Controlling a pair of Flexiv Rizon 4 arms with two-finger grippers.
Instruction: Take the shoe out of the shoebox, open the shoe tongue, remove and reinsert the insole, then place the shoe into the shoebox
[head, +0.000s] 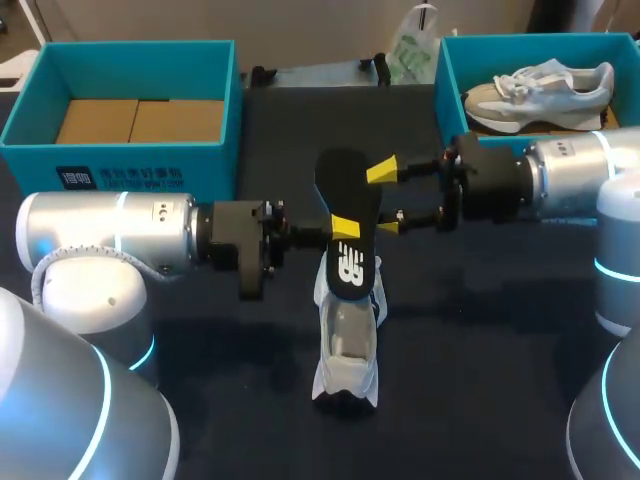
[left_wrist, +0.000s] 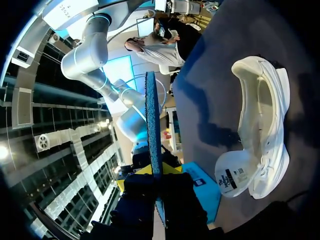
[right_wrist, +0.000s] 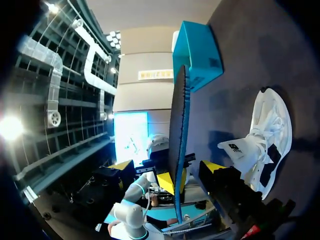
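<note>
Shoe (head: 345, 350) lies heel nearest, toe away; left claw (head: 345, 228) grips parallel insole (head: 345, 180) above, right claw (head: 385, 198) open.

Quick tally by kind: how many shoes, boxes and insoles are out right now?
Shoes: 2, table shoe and boxed shoe
Boxes: 2, left box and right box
Insole: 1
Total: 5

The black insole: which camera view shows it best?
The head view. There the insole shows its whole broad face, held by the left hand. Both wrist views show it only edge-on, as a thin strip running out from between the fingers, so its shape cannot be seen there.
</note>
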